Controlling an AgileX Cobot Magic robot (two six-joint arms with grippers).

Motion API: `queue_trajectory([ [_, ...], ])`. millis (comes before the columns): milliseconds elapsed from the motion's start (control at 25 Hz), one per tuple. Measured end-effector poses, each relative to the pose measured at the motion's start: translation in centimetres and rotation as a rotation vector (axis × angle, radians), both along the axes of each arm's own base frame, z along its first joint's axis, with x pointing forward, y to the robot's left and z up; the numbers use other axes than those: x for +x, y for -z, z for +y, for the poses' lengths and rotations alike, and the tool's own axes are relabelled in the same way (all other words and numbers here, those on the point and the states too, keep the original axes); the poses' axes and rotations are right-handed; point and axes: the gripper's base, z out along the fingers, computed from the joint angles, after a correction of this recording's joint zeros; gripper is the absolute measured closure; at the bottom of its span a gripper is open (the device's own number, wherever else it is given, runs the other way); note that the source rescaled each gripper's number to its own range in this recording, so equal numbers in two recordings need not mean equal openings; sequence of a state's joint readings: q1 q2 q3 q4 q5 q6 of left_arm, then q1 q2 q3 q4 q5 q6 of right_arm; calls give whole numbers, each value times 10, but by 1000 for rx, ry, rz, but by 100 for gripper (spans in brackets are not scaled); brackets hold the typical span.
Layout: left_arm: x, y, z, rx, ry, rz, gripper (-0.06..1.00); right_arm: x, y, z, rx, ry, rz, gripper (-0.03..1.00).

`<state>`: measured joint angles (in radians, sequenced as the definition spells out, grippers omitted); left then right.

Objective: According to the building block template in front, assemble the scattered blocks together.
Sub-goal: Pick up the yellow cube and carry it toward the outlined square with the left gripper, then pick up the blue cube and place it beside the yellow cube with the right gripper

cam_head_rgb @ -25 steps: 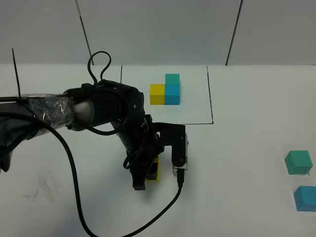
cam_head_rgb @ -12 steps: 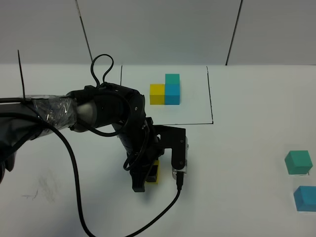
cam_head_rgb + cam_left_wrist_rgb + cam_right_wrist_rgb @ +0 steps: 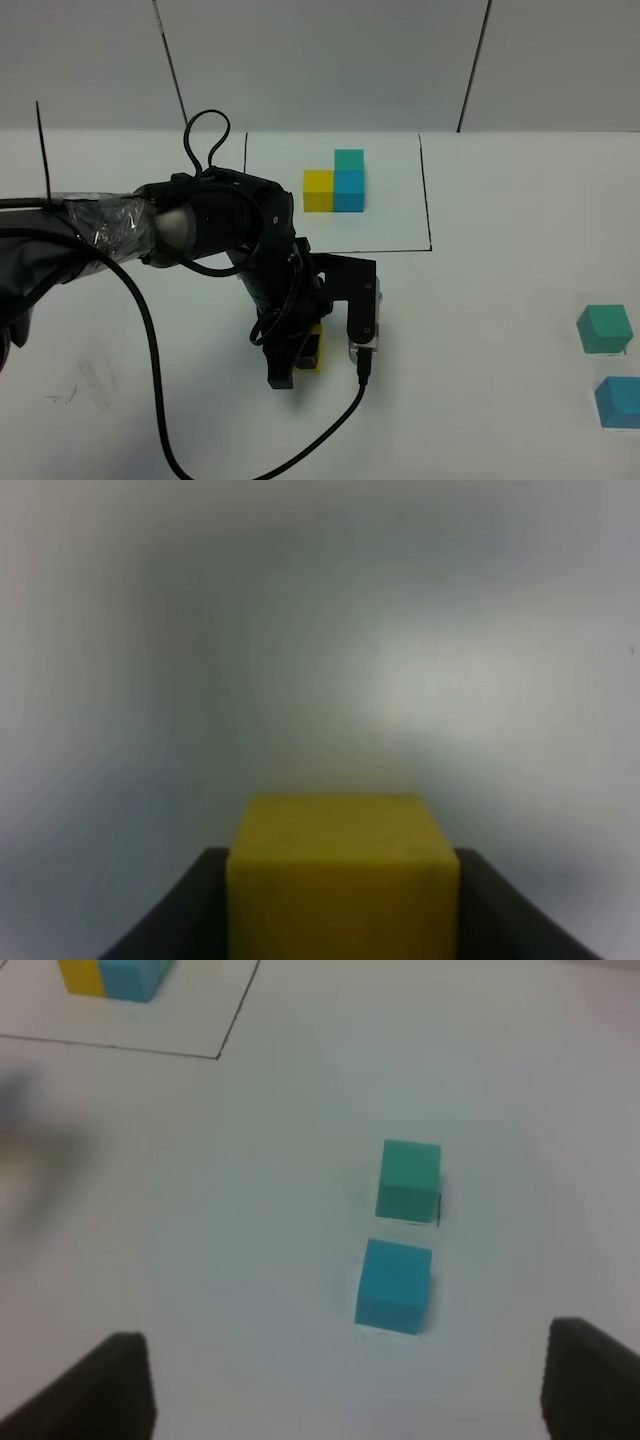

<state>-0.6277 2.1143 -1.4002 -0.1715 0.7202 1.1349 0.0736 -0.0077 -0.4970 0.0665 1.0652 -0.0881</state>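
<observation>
The building block template (image 3: 335, 182) stands on a white sheet at the back: yellow joined to blue, teal on top. It also shows in the right wrist view (image 3: 108, 977). My left gripper (image 3: 303, 352) is down at the table, shut on the loose yellow cube (image 3: 315, 348). In the left wrist view the yellow cube (image 3: 340, 860) fills the gap between both dark fingers (image 3: 185, 915). The loose teal cube (image 3: 604, 328) and the blue cube (image 3: 618, 402) lie at the far right. My right gripper (image 3: 348, 1372) is open and is held raised, facing the teal cube (image 3: 410, 1180) and blue cube (image 3: 393, 1285).
The white sheet (image 3: 390, 220) has a thin black border. A black cable (image 3: 150, 340) loops from the left arm across the table's front left. The right arm is out of the exterior view.
The left arm shifted slightly a second ago and has held still since. The yellow cube stays in the same spot.
</observation>
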Motion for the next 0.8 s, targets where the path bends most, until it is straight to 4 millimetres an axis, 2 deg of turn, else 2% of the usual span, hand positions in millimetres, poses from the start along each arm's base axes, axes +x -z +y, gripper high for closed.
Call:
queue_trajectory([
  [80, 0, 0, 0, -1, 0, -1, 92, 0, 0, 0, 0, 0, 0, 35],
  [200, 1, 0, 0, -5, -1, -9, 80, 0, 0, 0, 0, 0, 0, 35],
  [560, 1, -4, -1, -5, -12, -5, 26, 0, 0, 0, 0, 0, 0, 35],
  [720, 6, -27, -5, -28, -57, -19, 3, 0, 0, 0, 0, 0, 0, 35],
  [800, 11, -46, -8, -57, -87, -50, -2, 0, 0, 0, 0, 0, 0, 35],
])
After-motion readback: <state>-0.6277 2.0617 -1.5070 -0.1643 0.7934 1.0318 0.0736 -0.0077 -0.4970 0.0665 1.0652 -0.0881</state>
